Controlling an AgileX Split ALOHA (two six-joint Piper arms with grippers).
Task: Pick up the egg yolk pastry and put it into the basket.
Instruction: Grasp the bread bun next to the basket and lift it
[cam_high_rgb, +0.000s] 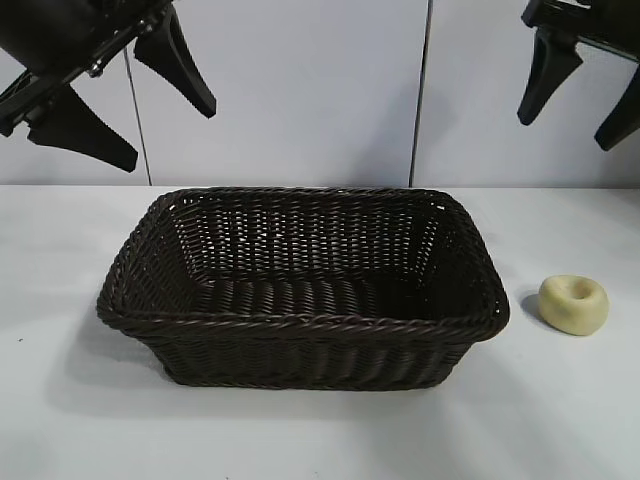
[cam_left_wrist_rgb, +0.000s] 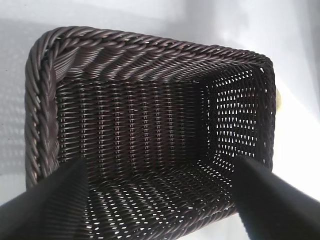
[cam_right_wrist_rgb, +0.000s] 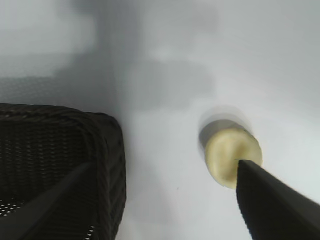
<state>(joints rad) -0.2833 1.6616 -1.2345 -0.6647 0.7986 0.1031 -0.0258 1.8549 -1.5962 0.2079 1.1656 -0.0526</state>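
Observation:
The egg yolk pastry (cam_high_rgb: 573, 303), a small pale yellow bun with a dimple, lies on the white table just right of the basket (cam_high_rgb: 300, 322). The dark brown woven basket has nothing inside. My right gripper (cam_high_rgb: 578, 98) hangs open high above the pastry, holding nothing. In the right wrist view the pastry (cam_right_wrist_rgb: 230, 154) shows beside one dark finger (cam_right_wrist_rgb: 272, 205), with the basket's corner (cam_right_wrist_rgb: 107, 150) on the other side. High at the back left, my left gripper (cam_high_rgb: 158, 118) is open above the basket's left end. The left wrist view looks down into the basket (cam_left_wrist_rgb: 150, 55).
A pale wall with vertical seams (cam_high_rgb: 424, 90) stands behind the table (cam_high_rgb: 300, 440). Bare white tabletop lies in front of the basket and around the pastry.

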